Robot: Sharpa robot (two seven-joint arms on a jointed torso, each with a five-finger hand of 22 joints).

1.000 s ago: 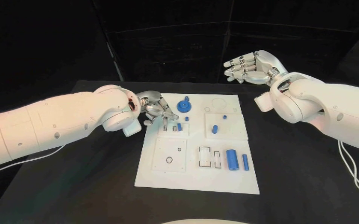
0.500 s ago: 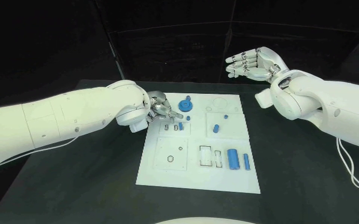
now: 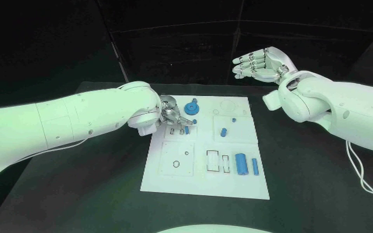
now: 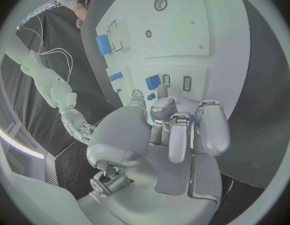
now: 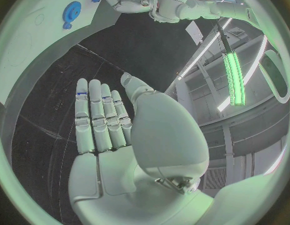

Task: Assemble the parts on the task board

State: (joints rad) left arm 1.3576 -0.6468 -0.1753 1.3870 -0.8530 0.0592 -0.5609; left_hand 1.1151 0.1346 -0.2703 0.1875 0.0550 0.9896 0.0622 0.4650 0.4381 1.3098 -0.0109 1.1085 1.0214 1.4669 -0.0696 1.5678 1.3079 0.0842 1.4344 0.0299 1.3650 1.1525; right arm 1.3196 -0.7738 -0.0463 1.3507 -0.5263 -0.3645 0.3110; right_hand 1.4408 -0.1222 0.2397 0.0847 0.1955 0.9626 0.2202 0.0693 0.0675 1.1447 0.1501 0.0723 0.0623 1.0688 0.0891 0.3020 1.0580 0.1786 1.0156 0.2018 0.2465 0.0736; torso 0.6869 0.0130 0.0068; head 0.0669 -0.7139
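Two white arms reach in over the black table (image 3: 311, 168), and the white task board (image 3: 204, 182) lies flat at its middle. From above, the left hand (image 3: 172, 115) sits low over the board's far left part, fingers curled in; whether it grips anything I cannot tell. Its wrist camera shows fingertips (image 4: 162, 106) bunched just beside a small blue part (image 4: 153, 81). The right hand (image 3: 260, 67) hangs high beyond the far right corner, fingers straight, holding nothing. A blue gear (image 3: 192, 108) lies beside the left hand.
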